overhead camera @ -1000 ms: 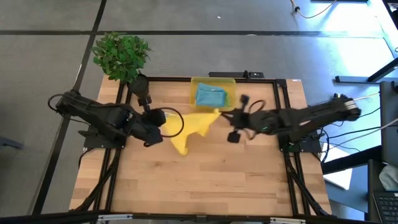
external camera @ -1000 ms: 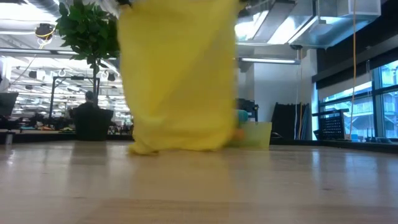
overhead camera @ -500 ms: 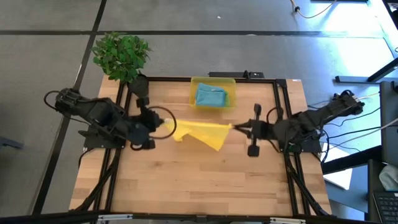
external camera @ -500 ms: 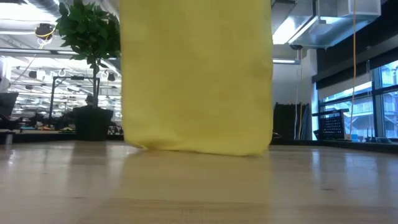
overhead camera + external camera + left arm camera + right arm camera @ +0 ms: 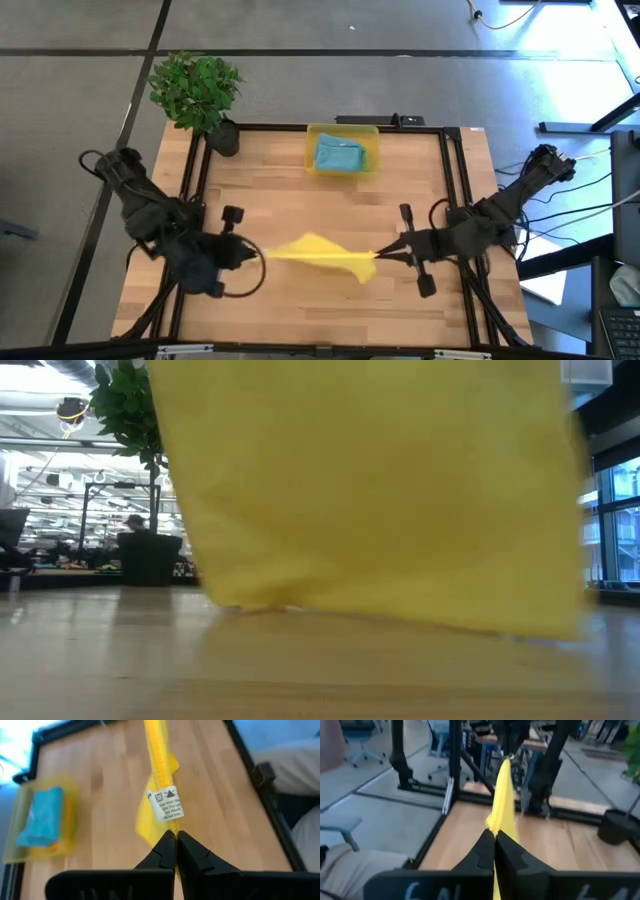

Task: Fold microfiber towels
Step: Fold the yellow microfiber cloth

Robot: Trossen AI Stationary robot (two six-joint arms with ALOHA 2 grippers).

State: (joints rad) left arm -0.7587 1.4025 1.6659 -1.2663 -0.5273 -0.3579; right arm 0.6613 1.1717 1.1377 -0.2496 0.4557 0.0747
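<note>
The yellow towel (image 5: pixel 318 252) is held stretched above the near tabletop (image 5: pixel 330 310); one end is pinched by the left pincer (image 5: pixel 252 254), the other by the right pincer (image 5: pixel 380 256); a teal towel (image 5: pixel 339 155) lies in the far bin (image 5: pixel 342 131).

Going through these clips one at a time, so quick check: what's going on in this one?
Both arms hold one yellow towel stretched between them above the wooden table. The left claw is shut on one end, beside the care label, and the right claw is shut on the other. The towel hangs as a sheet, its lower edge at or just above the tabletop. A teal-blue towel lies folded in the yellow bin at the table's far edge.
</note>
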